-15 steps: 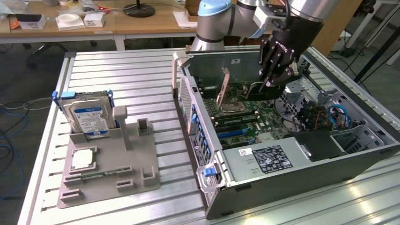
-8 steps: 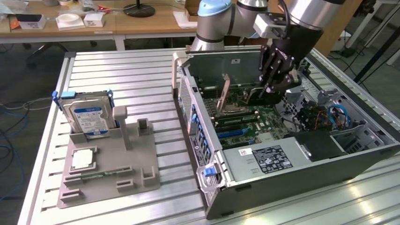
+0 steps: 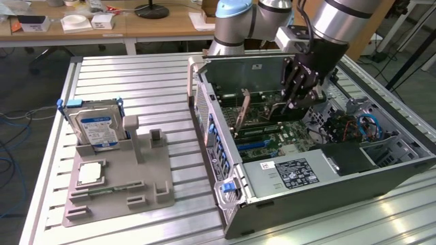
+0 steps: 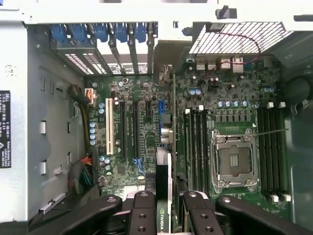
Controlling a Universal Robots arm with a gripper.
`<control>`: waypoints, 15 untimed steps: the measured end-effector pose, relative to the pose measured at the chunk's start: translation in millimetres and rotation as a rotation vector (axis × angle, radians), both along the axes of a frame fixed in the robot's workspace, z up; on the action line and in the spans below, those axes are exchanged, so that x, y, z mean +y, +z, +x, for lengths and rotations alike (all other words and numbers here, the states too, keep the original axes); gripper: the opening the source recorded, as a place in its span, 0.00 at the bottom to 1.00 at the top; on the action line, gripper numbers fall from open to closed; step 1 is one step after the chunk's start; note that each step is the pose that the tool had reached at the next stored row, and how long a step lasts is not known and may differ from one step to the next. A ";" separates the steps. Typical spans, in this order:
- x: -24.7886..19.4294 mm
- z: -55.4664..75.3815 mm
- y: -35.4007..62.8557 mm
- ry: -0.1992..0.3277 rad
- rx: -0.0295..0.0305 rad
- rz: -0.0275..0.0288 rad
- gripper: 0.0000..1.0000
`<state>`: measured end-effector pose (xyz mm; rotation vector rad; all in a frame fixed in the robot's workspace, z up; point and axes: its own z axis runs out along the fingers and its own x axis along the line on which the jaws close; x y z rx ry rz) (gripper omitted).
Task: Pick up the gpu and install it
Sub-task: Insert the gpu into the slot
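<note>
Hovering low over the motherboard (image 4: 146, 93) slots, deep inside the open case (image 3: 340, 189) toward the surface's (image 3: 136, 76) edge on the exterior view's right. Clamps the gripper (image 4: 168, 215) narrow on the gpu (image 4: 167, 166), held on edge. Looks light and stiff yet fragile: best pinched along the bare board edge, clear of components. Counts one gpu, one gripper, one case, one hard drive (image 3: 99, 127).

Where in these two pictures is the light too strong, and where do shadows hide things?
Exterior view: even room light, soft sheen on the metal table; inside the computer case it is shaded beneath the arm. Wrist view: its frame edge glares white, while the end effector, closed on the graphics card, looks dark.
</note>
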<state>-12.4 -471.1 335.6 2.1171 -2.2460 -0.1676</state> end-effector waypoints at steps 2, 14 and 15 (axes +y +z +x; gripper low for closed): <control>0.0 -0.1 -3.6 0.000 0.0000 0.0000 0.26; -1.9 -4.9 -16.2 0.000 -0.0412 0.0049 0.26; -2.0 -6.2 -17.9 0.000 -0.0418 0.0049 0.26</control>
